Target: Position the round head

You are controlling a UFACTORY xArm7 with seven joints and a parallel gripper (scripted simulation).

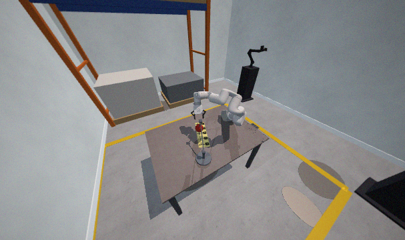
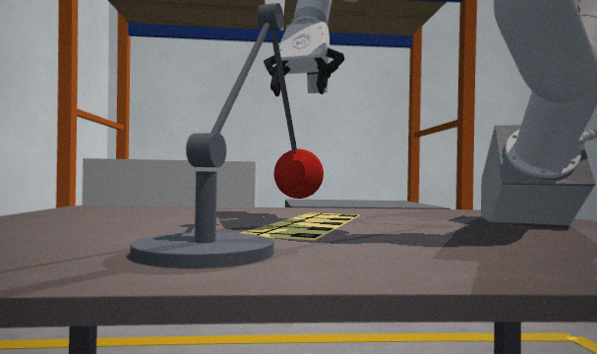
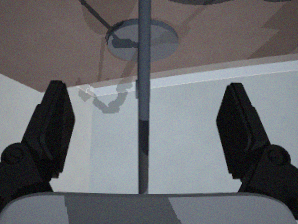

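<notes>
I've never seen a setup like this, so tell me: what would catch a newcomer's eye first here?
Probably the bright red round head, hanging clear of the brown bench on a thin grey lamp arm. Right above it, the white robot's gripper has its dark jaws wide open on either side of that arm, holding nothing. Below lies a yellow strip with numbered lines.

A red lamp head (image 2: 298,173) on grey rods hangs above a yellow strip (image 2: 305,226) with black markings, on a brown bench (image 2: 377,275); orange posts (image 2: 67,98) behind.
</notes>
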